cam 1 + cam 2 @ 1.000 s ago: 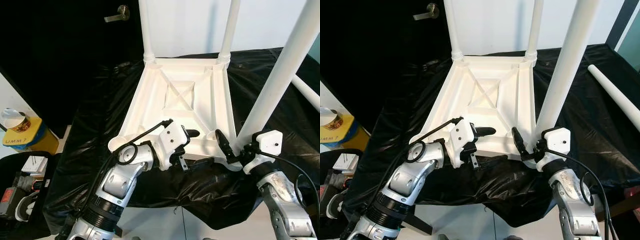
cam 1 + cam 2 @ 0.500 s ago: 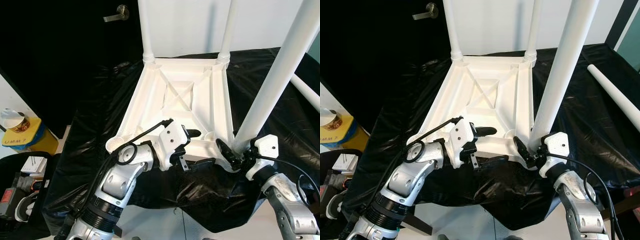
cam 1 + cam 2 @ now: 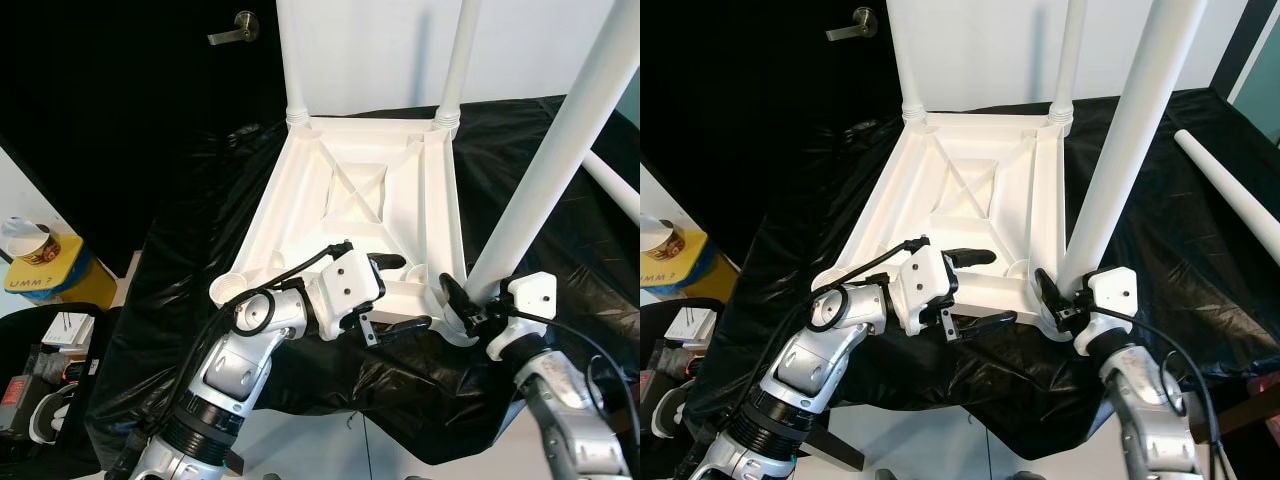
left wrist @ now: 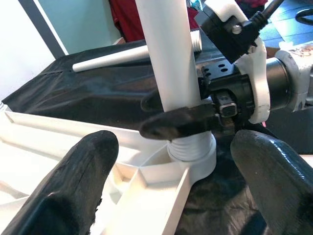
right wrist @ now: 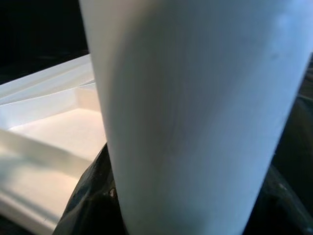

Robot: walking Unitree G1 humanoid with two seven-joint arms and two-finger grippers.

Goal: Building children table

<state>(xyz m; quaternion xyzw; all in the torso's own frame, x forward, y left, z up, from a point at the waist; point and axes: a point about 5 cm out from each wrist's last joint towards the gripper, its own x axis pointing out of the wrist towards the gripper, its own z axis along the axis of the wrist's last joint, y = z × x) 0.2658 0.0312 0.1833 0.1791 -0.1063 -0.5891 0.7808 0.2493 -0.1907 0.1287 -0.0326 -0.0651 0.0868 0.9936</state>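
1. While you watch the head views, the upturned white table top (image 3: 360,200) lies on the black-covered desk (image 3: 200,230); the right gripper (image 3: 462,306) has slid in and clamps the leg (image 3: 545,170) at the near right corner socket.
2. Left wrist view: your left gripper (image 4: 171,181) stands wide open, holding nothing, fingers (image 4: 78,181) astride the table's near edge.
3. Right wrist view: the leg sits between both dark fingers (image 5: 93,196).

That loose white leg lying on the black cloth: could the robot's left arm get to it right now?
Probably not. The loose leg lies far right, beyond the upright leg and right gripper; the left gripper straddles the tabletop's near edge.
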